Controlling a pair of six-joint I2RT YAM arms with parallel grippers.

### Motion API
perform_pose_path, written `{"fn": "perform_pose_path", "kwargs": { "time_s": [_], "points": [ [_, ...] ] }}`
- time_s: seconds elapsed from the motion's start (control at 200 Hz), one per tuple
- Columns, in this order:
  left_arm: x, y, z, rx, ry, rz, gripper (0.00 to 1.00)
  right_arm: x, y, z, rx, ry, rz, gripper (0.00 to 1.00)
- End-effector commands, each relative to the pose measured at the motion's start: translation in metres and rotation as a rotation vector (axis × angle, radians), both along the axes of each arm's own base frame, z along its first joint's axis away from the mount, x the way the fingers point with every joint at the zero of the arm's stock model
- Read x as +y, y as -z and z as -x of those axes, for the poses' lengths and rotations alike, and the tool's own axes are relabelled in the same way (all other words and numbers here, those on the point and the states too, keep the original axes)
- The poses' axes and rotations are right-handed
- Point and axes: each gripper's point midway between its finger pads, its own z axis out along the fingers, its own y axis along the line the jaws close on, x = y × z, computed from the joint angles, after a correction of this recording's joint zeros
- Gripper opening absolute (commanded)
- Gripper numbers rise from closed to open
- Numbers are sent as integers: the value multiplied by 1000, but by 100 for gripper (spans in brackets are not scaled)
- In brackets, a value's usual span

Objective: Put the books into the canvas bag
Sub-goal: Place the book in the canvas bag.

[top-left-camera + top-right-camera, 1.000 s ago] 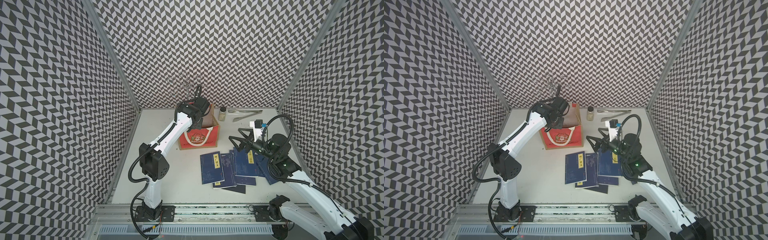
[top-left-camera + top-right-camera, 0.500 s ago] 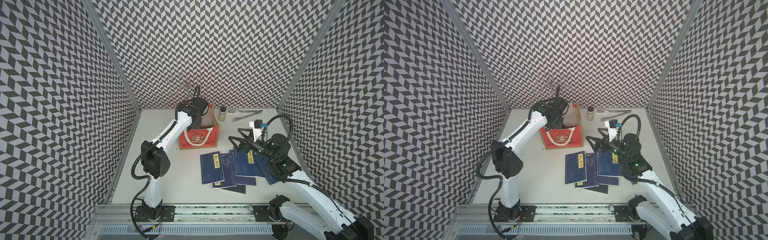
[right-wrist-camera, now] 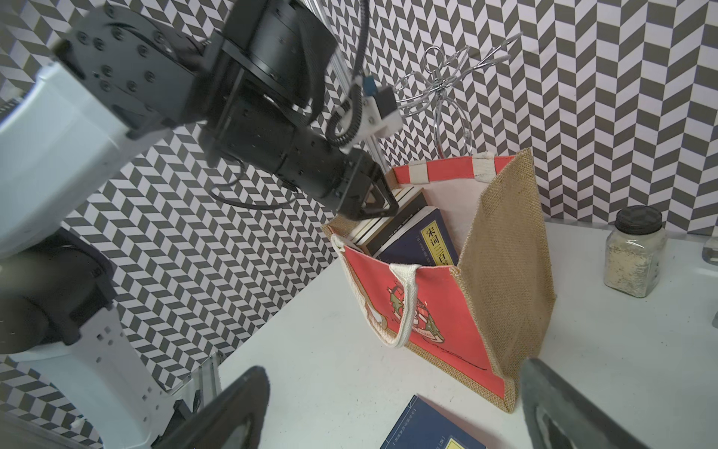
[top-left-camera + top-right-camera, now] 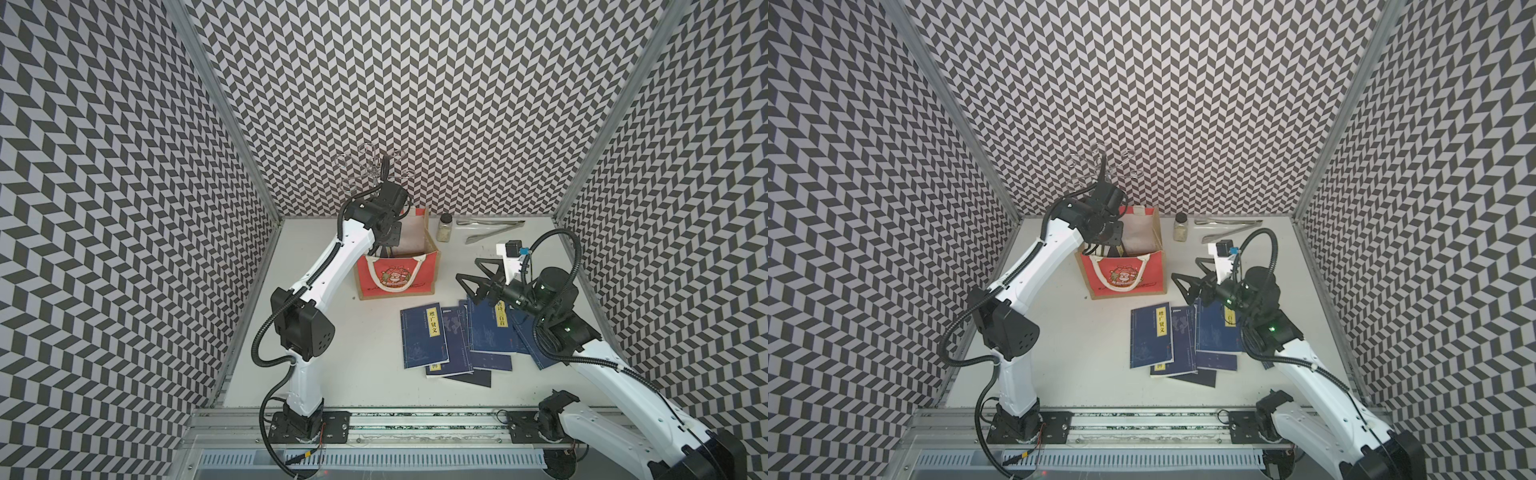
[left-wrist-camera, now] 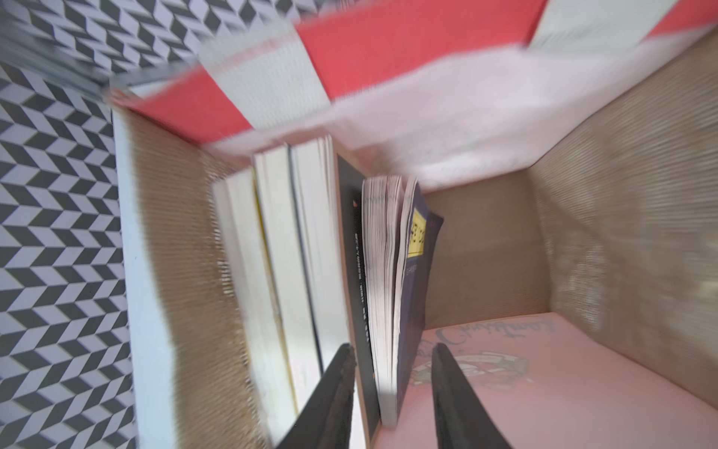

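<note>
L gripper [image 5: 392, 350] is down in the mouth of the canvas bag [image 4: 424, 270], jaws parted either side of a navy book [image 5: 421, 248] w/ yellow label. Book stands on edge beside the black one [image 5: 351, 248] and the pale-edged paperbacks [image 5: 279, 248] packed vs the jute side. Nothing clamped, as far as I can tell. R gripper [image 4: 467, 269] is wide open and empty, hovering over the navy books [image 4: 424, 336] on the table [image 4: 353, 374], near the bag front.

Step looks like release + pull out. To do it well: open fully before lifting so the fingers [image 5: 338, 388] don't drag the book back up. Retract straight up, clear of the rope handle [image 3: 404, 307] and rim. Pages are fanned, so go slow. R shd wait till L is clear.

Vs 1 s ago: L jaws shut then, parting now. L arm has moved up and back-left a little. R arm + table books same.
</note>
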Motion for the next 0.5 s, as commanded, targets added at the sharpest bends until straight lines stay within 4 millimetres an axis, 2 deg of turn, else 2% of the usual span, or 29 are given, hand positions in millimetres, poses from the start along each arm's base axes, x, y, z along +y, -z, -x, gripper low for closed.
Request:
{"fn": "perform_pose_path", "kwargs": {
  "time_s": [0.0,0.095,0.22,0.31,0.401,0.491],
  "points": [
    [-6,-62,13,-132,60,132,39,0,3,0,-18,5,8,99],
    [-9,-81,28,-177,112,197,46,0,13,1,4,3,13,100],
    [-21,-87,59,-189,235,298,60,3,28,4,40,-5,29,99],
    [-34,-86,92,-203,363,390,71,7,44,8,76,-17,48,99],
    [-46,-89,133,-243,497,514,82,13,63,14,117,-32,78,99],
    [-52,-78,170,-251,582,615,93,21,84,25,168,-55,103,99]
  ]
}}
